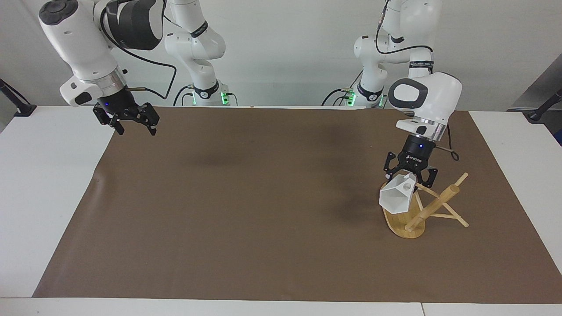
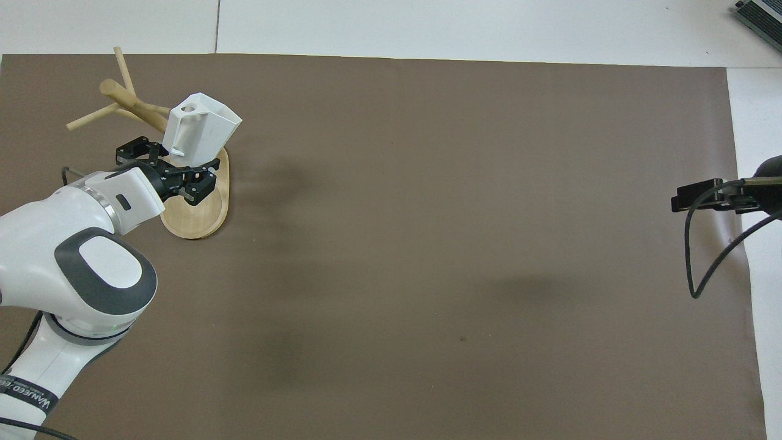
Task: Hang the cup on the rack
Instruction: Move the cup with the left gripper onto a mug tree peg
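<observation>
White lettering marks the left tool [image 1: 410, 176], too small to read.

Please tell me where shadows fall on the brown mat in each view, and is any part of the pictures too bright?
Facing view: a soft dark shadow lies on the brown mat beside the white faceted cup and light bamboo rack; a fainter one under the right gripper. Overhead view: blurred shadows beside the rack and mid-mat; no glare.
</observation>
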`<action>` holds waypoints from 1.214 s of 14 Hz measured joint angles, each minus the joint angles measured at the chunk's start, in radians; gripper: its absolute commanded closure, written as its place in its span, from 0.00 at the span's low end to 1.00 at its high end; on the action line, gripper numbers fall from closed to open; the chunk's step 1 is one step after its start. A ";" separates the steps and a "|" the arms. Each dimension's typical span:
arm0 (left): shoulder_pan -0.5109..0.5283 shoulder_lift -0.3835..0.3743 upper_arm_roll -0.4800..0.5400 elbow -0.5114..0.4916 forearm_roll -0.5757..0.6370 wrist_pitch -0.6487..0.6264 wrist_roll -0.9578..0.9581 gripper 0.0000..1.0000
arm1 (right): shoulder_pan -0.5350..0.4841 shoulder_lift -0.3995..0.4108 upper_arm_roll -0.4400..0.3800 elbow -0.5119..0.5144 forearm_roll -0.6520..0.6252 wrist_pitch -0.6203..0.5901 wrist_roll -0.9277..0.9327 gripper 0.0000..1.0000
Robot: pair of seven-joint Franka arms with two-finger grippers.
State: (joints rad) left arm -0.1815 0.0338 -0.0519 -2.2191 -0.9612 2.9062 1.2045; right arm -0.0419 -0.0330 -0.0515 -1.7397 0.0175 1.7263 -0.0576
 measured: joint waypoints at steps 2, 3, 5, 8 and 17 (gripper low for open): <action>0.000 0.000 0.000 0.001 0.000 0.004 -0.006 1.00 | 0.000 0.000 -0.001 -0.002 0.000 0.000 0.000 0.00; 0.000 0.000 0.000 0.002 0.000 0.006 -0.008 1.00 | 0.000 0.000 -0.001 -0.002 0.000 0.001 0.000 0.00; 0.000 0.000 0.000 0.003 0.000 0.008 -0.009 1.00 | 0.000 0.000 -0.001 -0.003 0.000 0.004 0.000 0.00; 0.000 0.000 0.000 0.004 0.000 0.011 -0.010 1.00 | 0.000 0.000 -0.002 -0.007 0.000 0.005 0.000 0.00; 0.002 -0.001 0.005 0.015 0.000 0.024 -0.059 1.00 | 0.031 -0.006 0.016 -0.008 0.001 0.022 0.000 0.00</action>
State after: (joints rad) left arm -0.1797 0.0328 -0.0474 -2.2045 -0.9613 2.9304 1.1456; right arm -0.0110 -0.0389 -0.0354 -1.7480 0.0183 1.7482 -0.0575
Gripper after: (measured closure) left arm 0.278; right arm 0.000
